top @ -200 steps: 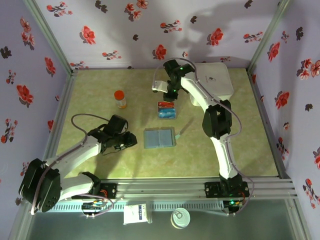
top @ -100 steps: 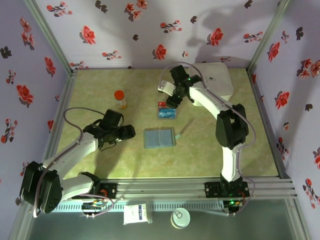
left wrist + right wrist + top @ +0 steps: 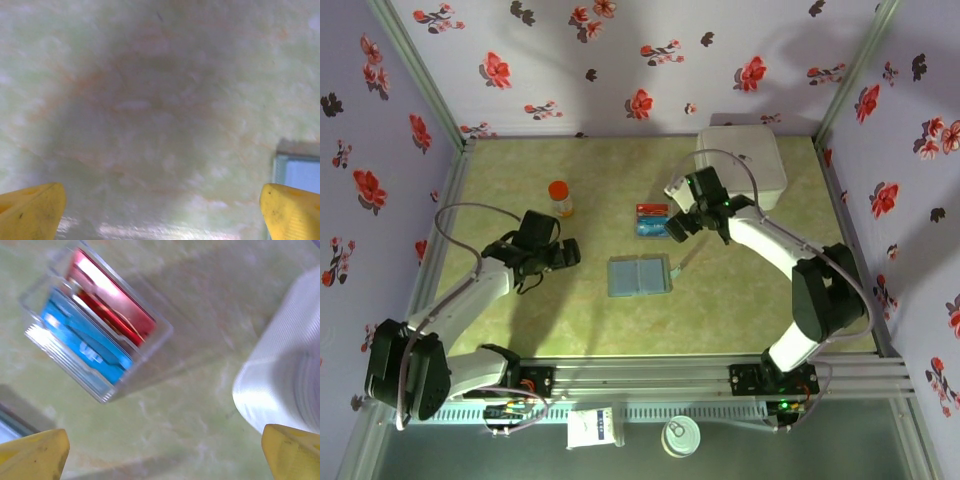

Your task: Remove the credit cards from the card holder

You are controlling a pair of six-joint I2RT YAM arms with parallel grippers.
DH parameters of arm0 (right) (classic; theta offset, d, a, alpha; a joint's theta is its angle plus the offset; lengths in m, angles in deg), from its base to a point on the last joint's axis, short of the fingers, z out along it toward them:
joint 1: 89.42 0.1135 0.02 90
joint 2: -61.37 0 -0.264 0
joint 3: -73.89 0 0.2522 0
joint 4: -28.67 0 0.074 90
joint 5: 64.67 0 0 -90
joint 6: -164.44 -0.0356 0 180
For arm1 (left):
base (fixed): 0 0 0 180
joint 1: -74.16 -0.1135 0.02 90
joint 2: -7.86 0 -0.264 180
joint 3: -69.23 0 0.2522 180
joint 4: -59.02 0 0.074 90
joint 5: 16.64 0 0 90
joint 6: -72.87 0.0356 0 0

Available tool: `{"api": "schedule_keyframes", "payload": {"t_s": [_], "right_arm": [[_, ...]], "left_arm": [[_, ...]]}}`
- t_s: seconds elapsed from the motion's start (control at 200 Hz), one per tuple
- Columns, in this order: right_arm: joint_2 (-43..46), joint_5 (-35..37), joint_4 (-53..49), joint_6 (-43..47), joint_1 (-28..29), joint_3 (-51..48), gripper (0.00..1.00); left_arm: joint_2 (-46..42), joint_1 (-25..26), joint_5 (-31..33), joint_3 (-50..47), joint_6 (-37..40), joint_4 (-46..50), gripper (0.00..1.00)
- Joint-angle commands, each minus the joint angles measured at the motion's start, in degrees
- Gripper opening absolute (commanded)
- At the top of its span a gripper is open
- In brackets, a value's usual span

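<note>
**Both grippers released; cards in the clear tray**

From above, the flat slate-blue bifold card holder [image 3: 640, 276] lies open mid-table between the left gripper [image 3: 570, 254] and the right gripper [image 3: 676, 226], and neither touches it. Just behind it sit the red-orange and blue credit cards [image 3: 653, 220].

The right wrist view adds that the cards sit side by side inside a clear plastic tray [image 3: 141, 366], near the large white box [image 3: 280, 385]. Its yellow fingertips [image 3: 35, 455] are spread wide with nothing between them. The left wrist view shows equally spread fingertips [image 3: 32, 212] over the bare green table [image 3: 150, 100], with the holder's edge at the right margin.

A second ago the right gripper hung farther back, left of the white box, and the left gripper sat closer to the arms' bases. Holder and tray have not moved.
</note>
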Motion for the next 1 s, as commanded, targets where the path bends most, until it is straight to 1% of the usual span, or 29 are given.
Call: {"api": "schedule_keyframes", "payload": {"t_s": [0.0, 0.18, 0.285, 0.34, 0.355, 0.405, 0.49, 0.555, 0.585, 0.61, 0.7, 0.74, 0.835, 0.92, 0.945, 0.995], "right_arm": [[3.17, 8.33, 7.2, -6.29, -2.12, -5.23, 0.99], [5.7, 14.39, 15.86, -11.33, -7.12, -14.72, 0.99], [5.85, 15.05, 21.82, -15.55, -10.9, -19.28, 0.99], [5.69, 15.06, 25.51, -16.96, -12.43, -21.65, 0.99], [5.66, 16.47, 26.58, -17.37, -12.82, -22.37, 0.99], [5.81, 17.22, 30.05, -17.99, -13.58, -24.35, 0.99], [6.47, 18.4, 35.92, -18.27, -14.45, -27.77, 0.99], [7.4, 18.46, 41.22, -18.36, -15.03, -30.58, 0.99], [7.82, 18.25, 43.7, -18.36, -15.38, -31.76, 0.99], [8.11, 18.02, 45.51, -18.24, -15.6, -32.77, 0.99], [8.79, 17.26, 51.83, -17.28, -16.14, -35.71, 0.99], [8.72, 17.43, 54.27, -16.98, -16.35, -36.69, 0.99], [7.88, 16.65, 60.41, -17.23, -17.65, -39.36, 0.99], [7.77, 15.72, 61.67, -19.12, -19.44, -40.26, 0.99], [7.85, 13.44, 62.11, -19.67, -20.15, -40.45, 0.99], [7.66, 11.55, 63.38, -20.92, -21.73, -41.16, 0.99]], "left_arm": [[1.62, -0.89, 10.58, 2.59, 5.85, -0.13, 1.0], [5.21, -2.25, 22.29, 3.13, 16.96, -5.13, 1.0], [7.28, -4.43, 25.98, 1.93, 20.72, -10.68, 1.0], [8.0, -5.0, 28.14, -0.01, 23.56, -15.87, 1.0], [8.06, -5.02, 28.77, -0.69, 24.36, -17.35, 1.0], [8.15, -5.26, 31.07, -3.49, 27.21, -23.8, 1.0], [7.77, -6.56, 32.12, -8.14, 31.3, -33.49, 1.0], [7.25, -8.53, 30.92, -11.69, 31.8, -41.13, 1.0], [7.03, -9.63, 29.31, -13.49, 31.8, -44.62, 1.0], [6.81, -10.54, 28.11, -14.84, 33.33, -47.33, 1.0], [6.32, -14.22, 22.54, -19.65, 33.17, -57.08, 1.0], [5.88, -15.42, 20.37, -20.35, 32.66, -58.49, 1.0], [5.94, -18.08, 15.4, -22.67, 33.21, -65.39, 1.0], [7.01, -20.18, 10.81, -23.87, 32.71, -70.74, 1.0], [7.45, -20.74, 9.37, -24.24, 32.57, -72.16, 1.0], [8.62, -21.6, 6.97, -24.97, 32.5, -76.0, 1.0]]}}
